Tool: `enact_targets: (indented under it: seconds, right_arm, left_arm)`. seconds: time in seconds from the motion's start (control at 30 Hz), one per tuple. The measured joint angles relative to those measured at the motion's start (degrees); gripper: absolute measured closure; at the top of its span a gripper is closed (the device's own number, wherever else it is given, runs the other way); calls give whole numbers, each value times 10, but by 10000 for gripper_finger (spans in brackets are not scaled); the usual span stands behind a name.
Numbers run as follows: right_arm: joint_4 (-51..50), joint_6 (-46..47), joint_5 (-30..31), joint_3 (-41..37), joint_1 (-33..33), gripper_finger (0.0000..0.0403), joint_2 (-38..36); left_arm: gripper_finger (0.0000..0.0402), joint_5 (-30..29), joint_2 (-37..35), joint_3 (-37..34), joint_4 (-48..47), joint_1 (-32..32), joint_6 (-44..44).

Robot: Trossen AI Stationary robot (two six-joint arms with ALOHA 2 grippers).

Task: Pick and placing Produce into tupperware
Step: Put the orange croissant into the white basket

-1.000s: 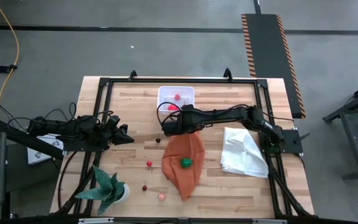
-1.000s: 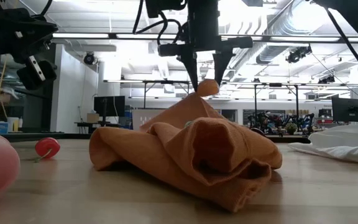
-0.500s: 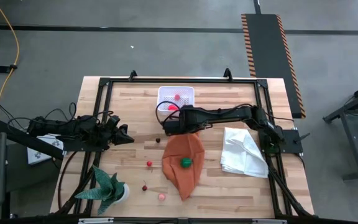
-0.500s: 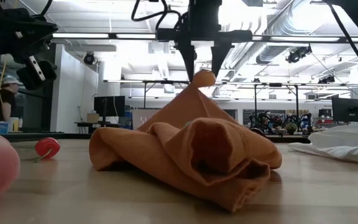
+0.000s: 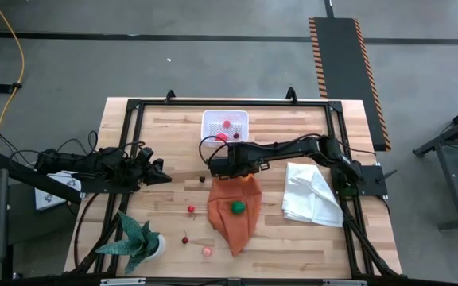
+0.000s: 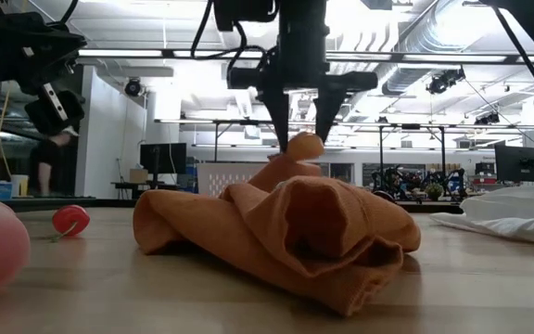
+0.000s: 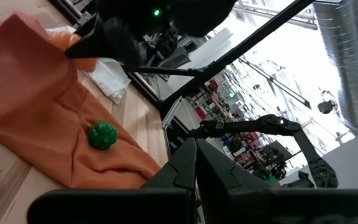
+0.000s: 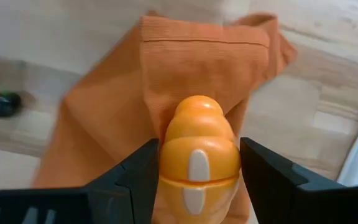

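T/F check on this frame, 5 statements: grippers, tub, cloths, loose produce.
1. The right gripper holds an orange toy fruit above the orange cloth. True.
2. The tub is empty. False: red pieces lie in it.
3. A green toy vegetable lies on the orange cloth. True.
4. The left gripper is open over the tub. False: it is shut, at the table's left side.
5. The white cloth covers the potted plant. False: they are far apart.
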Motion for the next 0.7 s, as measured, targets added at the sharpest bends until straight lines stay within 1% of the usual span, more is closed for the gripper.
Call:
enact_targets:
  seconds: [0.2,0.37,0.47,0.63,0.7]
  right_arm:
    - [20,-5,-7,-28,0,218,-5]
    - [48,-3,-9,-72,-1,218,-36]
    - [93,14,-8,-134,-2,218,-77]
    - [233,59,-6,-272,-1,218,-161]
    - [271,74,-6,-313,-1,218,-187]
  left_arm:
    - [401,2,0,0,0,0,-4]
    - [401,2,0,0,0,0,-4]
    - [401,2,0,0,0,0,-4]
    - [401,2,0,0,0,0,-4]
    - [401,2,0,0,0,0,-4]
